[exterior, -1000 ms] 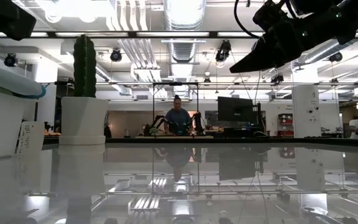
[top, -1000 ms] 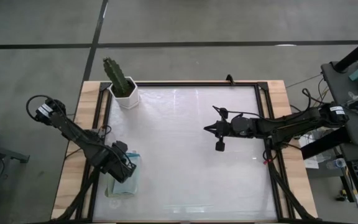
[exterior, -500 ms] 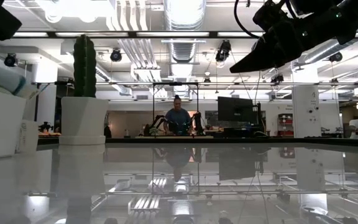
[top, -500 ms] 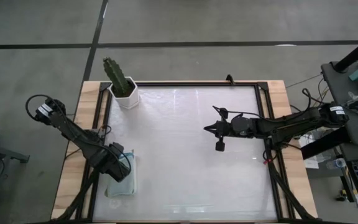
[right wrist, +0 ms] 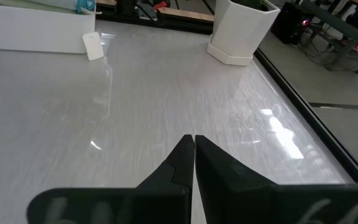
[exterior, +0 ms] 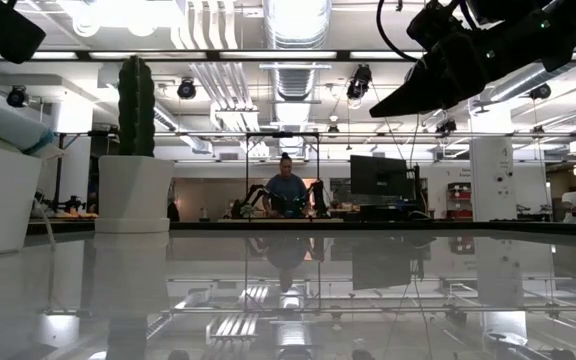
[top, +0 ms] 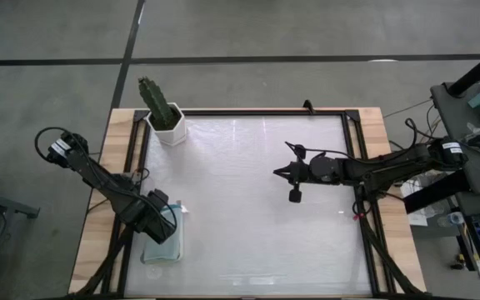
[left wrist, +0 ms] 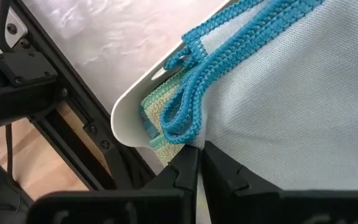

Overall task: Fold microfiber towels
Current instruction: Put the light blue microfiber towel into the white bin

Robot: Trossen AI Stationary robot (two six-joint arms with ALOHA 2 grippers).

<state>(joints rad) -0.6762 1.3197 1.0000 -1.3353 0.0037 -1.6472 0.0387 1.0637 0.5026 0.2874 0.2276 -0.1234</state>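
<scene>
The left pincer (left wrist: 196, 163) is pinched shut on the pale blue towel (left wrist: 291, 106), which lies on top in the white tray (top: 162, 250) at the near left of the surface (top: 248, 192). It looks like the put-down step. Next, let go of it and leave it in the tray. The right pincer (top: 280, 173) waits shut and empty, over the middle.

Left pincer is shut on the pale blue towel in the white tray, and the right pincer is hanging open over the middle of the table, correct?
Not quite: the right pincer is shut, as the right wrist view shows, its fingers pressed together. The rest stands: the left pincer is shut on the pale blue towel in the white tray, and the right one hangs over the table.
</scene>
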